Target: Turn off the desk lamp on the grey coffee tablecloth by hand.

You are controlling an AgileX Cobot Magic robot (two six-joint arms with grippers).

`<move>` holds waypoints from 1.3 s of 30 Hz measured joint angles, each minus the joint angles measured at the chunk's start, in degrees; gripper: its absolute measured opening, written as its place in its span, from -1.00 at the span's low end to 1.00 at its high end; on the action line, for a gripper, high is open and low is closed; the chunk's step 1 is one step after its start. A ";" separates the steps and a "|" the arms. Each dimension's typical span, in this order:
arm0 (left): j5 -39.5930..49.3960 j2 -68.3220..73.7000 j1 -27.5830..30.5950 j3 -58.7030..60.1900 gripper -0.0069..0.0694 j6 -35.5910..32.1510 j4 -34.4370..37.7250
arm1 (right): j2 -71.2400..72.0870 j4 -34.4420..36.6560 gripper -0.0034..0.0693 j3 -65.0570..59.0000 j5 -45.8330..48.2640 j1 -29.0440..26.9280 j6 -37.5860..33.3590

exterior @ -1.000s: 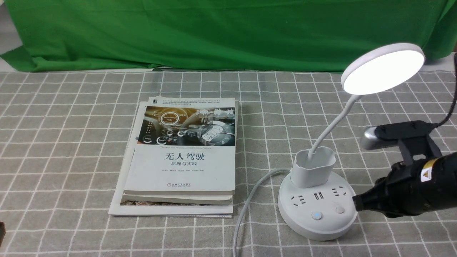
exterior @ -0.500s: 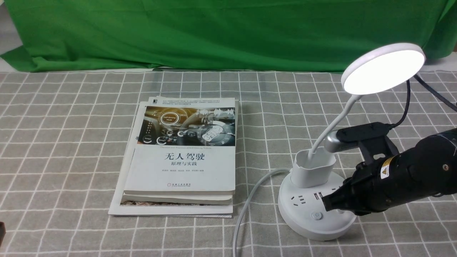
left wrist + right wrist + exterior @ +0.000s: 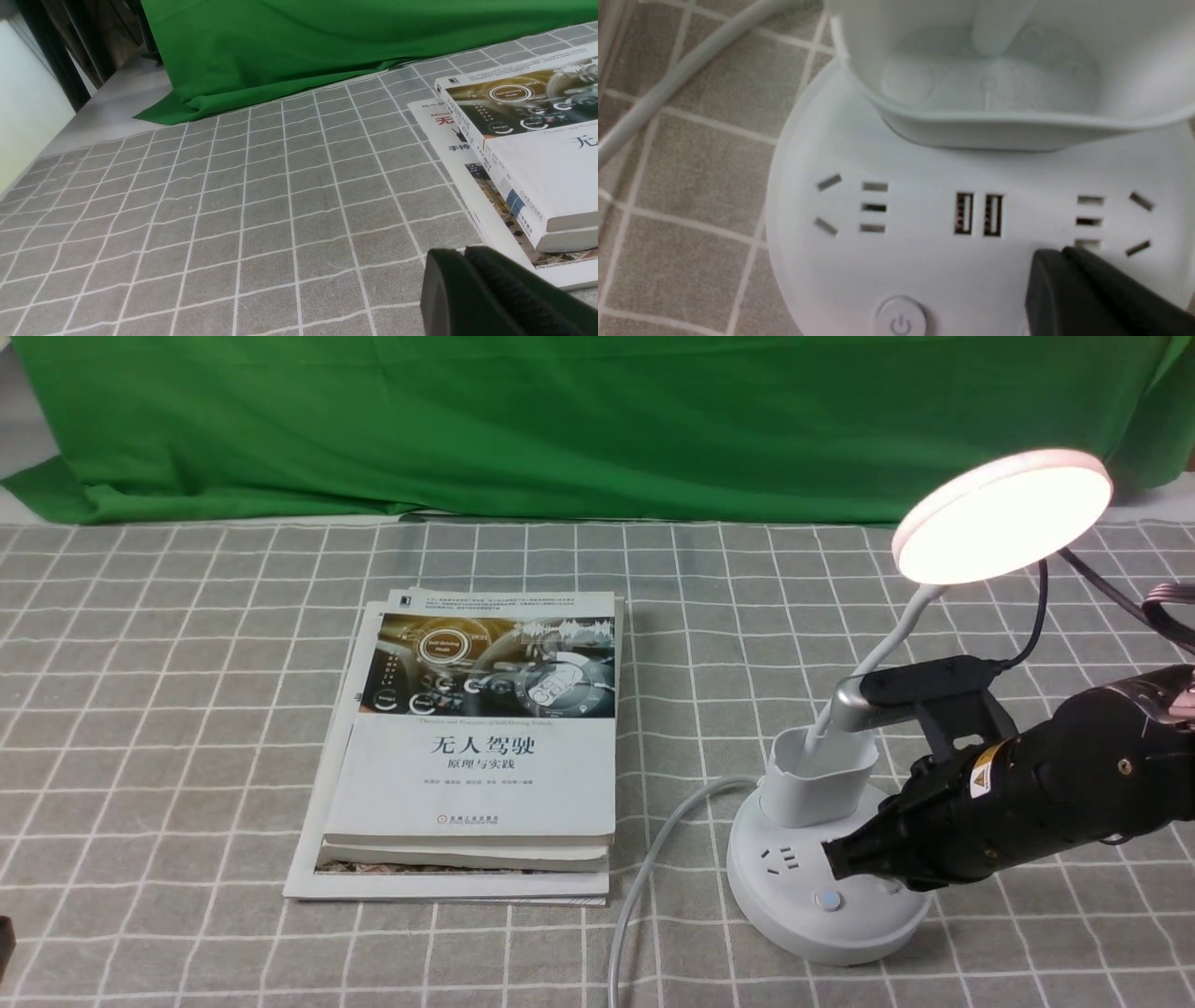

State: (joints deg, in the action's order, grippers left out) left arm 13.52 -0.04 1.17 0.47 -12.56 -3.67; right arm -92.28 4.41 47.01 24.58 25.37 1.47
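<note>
Since half a second ago the right arm's tapered black gripper (image 3: 834, 861) has slid farther across the lamp's round base, toward the USB ports. The disc head (image 3: 1004, 518) now glows warmer than it did, but it is still lit.

The white desk lamp with pen cup and thin bendy neck (image 3: 814, 789) stands at about 4 o'clock on the grey-brown, white-gridded tablecloth (image 3: 187, 709), at 3 o'clock of a stack of white-covered books (image 3: 485, 784). Both the right gripper's fingers and those of the left gripper (image 3: 467, 275) are pressed together, holding nothing.

The base looks like rigid, smooth plastic, broad but probably light, so a sideways shove could skate it over the cloth and set the neck wobbling. No grasp seems needed, only a straight downward press. The round power button (image 3: 901, 319) sits at 6 o'clock on the base's top, just beside the tip.
</note>
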 joint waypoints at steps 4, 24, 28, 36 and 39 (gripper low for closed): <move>0.00 0.00 0.00 0.00 -0.77 0.00 0.00 | 1.52 0.00 -0.81 -0.54 0.64 0.00 -0.02; 0.00 0.00 0.00 0.00 -0.77 0.00 0.00 | -0.05 0.40 -0.81 0.00 0.21 0.00 0.42; 0.00 0.00 0.00 0.00 -0.77 0.00 0.00 | 2.37 0.40 -0.81 -0.66 0.83 0.00 1.12; 0.00 0.00 0.00 0.00 -0.77 0.00 0.00 | 10.50 0.40 -0.81 -0.65 2.12 -2.35 2.13; 0.00 0.00 0.00 0.00 -0.77 0.00 0.00 | 13.16 0.45 -0.81 -0.65 6.94 -5.07 1.95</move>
State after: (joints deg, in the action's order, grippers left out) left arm 13.52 -0.04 1.17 0.47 -12.56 -3.67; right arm -79.12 4.85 46.37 31.52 20.30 3.42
